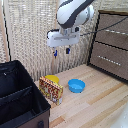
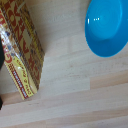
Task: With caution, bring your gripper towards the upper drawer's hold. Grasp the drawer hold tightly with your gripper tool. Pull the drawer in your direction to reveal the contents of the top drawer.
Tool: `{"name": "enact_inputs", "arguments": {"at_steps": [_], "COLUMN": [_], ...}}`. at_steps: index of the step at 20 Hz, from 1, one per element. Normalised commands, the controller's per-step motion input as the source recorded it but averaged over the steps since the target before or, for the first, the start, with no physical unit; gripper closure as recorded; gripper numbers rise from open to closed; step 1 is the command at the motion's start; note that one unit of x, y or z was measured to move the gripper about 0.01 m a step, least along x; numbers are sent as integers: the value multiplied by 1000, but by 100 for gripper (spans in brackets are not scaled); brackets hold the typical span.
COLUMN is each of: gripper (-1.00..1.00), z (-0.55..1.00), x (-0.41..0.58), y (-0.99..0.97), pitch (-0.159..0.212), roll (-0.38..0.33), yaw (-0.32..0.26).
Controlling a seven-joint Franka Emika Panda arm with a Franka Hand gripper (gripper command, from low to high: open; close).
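The gripper [image 1: 61, 51] hangs from the bulky white and grey arm at the top middle of the exterior view, its two blue-tipped fingers apart and empty. It is high above the wooden floor, well to the exterior view's left of the dark brown dresser. The top drawer [image 1: 114, 37] is shut, and its drawer hold [image 1: 117, 31] is a slim silver bar across the front. The like lower drawer [image 1: 111, 62] below it is also shut. The wrist view shows neither the gripper's fingers nor the dresser, only the printed box and the blue bowl on the floor below.
A blue bowl [image 1: 76, 85] [image 2: 107, 27], a yellow bowl [image 1: 51, 78] and a printed red and yellow box [image 1: 51, 90] [image 2: 22, 50] lie on the floor under the gripper. A big black case [image 1: 17, 97] stands at the exterior view's left. A woven wall is behind.
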Motion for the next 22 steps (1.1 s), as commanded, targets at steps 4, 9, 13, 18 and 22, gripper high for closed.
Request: {"name": "enact_inputs", "arguments": {"at_steps": [4, 9, 13, 18, 22], "gripper": [-100, -100, -100, -100, -100], "z": [201, 286, 323, 280, 276], "x": [151, 109, 88, 124, 299], "y": [73, 25, 41, 45, 131], "pitch": [3, 0, 0, 6, 24], "roll": [-241, -315, -306, -323, -335], "yaw": [111, 129, 129, 115, 56]}}
